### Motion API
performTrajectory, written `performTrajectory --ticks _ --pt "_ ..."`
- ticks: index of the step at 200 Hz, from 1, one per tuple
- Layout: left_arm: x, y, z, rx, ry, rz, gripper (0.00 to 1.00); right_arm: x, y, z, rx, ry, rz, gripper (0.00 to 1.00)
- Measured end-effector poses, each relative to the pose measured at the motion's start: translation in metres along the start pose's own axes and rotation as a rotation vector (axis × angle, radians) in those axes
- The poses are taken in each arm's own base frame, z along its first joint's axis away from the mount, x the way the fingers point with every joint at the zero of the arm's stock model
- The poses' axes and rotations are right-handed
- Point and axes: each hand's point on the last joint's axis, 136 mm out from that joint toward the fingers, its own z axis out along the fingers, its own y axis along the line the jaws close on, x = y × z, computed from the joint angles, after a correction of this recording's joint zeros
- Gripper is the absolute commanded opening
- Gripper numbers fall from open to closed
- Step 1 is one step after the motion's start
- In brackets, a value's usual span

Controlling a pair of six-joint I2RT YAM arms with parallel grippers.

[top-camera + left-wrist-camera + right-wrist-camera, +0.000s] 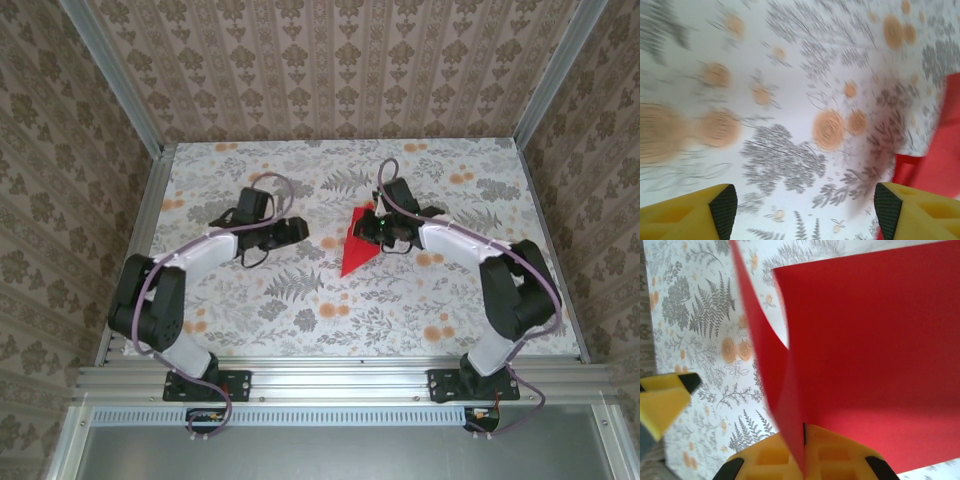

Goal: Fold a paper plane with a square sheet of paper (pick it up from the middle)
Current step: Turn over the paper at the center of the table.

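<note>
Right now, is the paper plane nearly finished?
Not yet. Done: the red sheet is raised and bent over on itself. In hand: the right fingers pinch it where it bends, while the left fingers stand open beside it, holding nothing. Left: it is no narrow, pointed dart yet, so most of the folds that make a plane are to come.

The table (300, 310) is printed with grey ferns and orange flowers.

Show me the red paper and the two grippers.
red paper (865, 340): right wrist view, its flat face.
left gripper (805, 202): left wrist view, gap between its open fingers.
right gripper (803, 437): right wrist view, where it pinches the paper.
</note>
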Motion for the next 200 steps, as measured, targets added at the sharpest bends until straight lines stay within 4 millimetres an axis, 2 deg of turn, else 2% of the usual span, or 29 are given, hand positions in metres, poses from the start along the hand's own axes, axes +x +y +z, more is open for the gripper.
performTrajectory --ticks 16,37,59,80,106,135,172,200 --pt "-0.013 0.016 -0.020 -0.060 -0.049 -0.028 0.83 -0.007 0.002 -0.023 0.089 -0.025 -0.087 0.03" --pt "-0.025 0.036 -0.042 -0.127 -0.093 -0.074 0.84 -0.009 -0.007 -0.043 0.248 -0.033 -0.189 0.04" --pt "-0.031 0.053 -0.058 -0.176 -0.109 -0.120 0.86 -0.008 -0.019 -0.056 0.429 -0.032 -0.306 0.04" --pt "-0.032 0.064 -0.069 -0.201 -0.117 -0.154 0.87 -0.014 -0.026 -0.053 0.614 -0.030 -0.423 0.05" --pt "-0.036 0.070 -0.085 -0.216 -0.133 -0.182 0.87 -0.016 -0.037 -0.032 0.859 -0.001 -0.580 0.06" --pt "-0.050 0.073 -0.108 -0.220 -0.193 -0.203 0.87 -0.005 -0.040 0.007 1.047 0.054 -0.752 0.09" --pt "-0.062 0.072 -0.128 -0.216 -0.247 -0.215 0.87 0.021 -0.035 0.054 1.118 0.111 -0.880 0.16" --pt "-0.060 0.071 -0.130 -0.212 -0.241 -0.217 0.87 0.045 -0.030 0.070 1.085 0.153 -0.903 0.23"
